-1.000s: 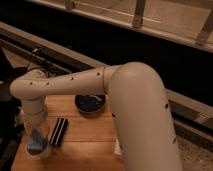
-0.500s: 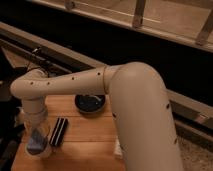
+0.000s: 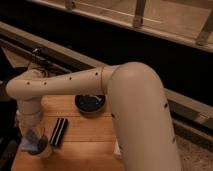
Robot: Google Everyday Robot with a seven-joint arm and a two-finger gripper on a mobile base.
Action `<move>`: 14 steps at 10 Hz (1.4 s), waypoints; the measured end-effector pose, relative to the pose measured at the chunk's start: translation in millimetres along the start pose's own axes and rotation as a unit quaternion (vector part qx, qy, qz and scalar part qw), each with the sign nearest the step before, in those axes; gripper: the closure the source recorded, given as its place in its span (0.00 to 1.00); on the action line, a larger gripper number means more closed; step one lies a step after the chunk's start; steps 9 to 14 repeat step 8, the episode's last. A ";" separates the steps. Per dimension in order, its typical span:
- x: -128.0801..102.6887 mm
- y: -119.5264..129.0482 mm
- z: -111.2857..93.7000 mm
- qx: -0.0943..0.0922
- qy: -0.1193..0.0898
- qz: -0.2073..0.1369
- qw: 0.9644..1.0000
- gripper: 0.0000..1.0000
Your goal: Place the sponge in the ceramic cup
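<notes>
Blue-grey sponge [image 3: 32, 143] is showing right at the tip of the pincer [image 3: 35, 135], directly beneath it and poking up out of the mouth of the ceramic cup [image 3: 45, 152], which is standing just below and slightly right of the pincer near the front left corner of the wooden tabletop [image 3: 92, 136]. The arm is reaching across from the right and the wrist is pointing down at a slant over the cup. Whether the pincer is clamped on the sponge or parted from it, I cannot tell; the wrist is hiding that.

By my reading, the placing step itself is in hand: the sponge is sitting at or partly inside the cup, but how deep is not clear.

A black block [image 3: 59, 131] is lying close to the pincer's right, and a black bowl [image 3: 90, 103] is sitting further right and behind it.

Any withdrawal is calling for a straight lift, so the soft pad is not dragged out and the small cup is not tipped.
</notes>
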 end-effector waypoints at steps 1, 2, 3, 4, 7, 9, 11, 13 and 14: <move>-1.8 -1.5 1.5 0.000 -0.003 -0.002 1.000 0.20; -2.6 -1.4 2.2 -0.001 -0.005 -0.002 1.000 0.20; -2.6 0.6 2.3 -0.005 -0.004 0.002 1.000 0.20; -2.4 3.4 1.3 -0.008 -0.002 0.008 1.000 0.20; 1.8 11.5 -13.7 -0.013 0.022 0.022 0.999 0.20; 4.2 8.7 -26.9 -0.010 0.039 0.023 0.999 0.20; 4.2 8.7 -26.9 -0.010 0.039 0.023 0.999 0.20; 4.2 8.7 -26.9 -0.010 0.039 0.023 0.999 0.20; 4.2 8.7 -26.9 -0.010 0.039 0.023 0.999 0.20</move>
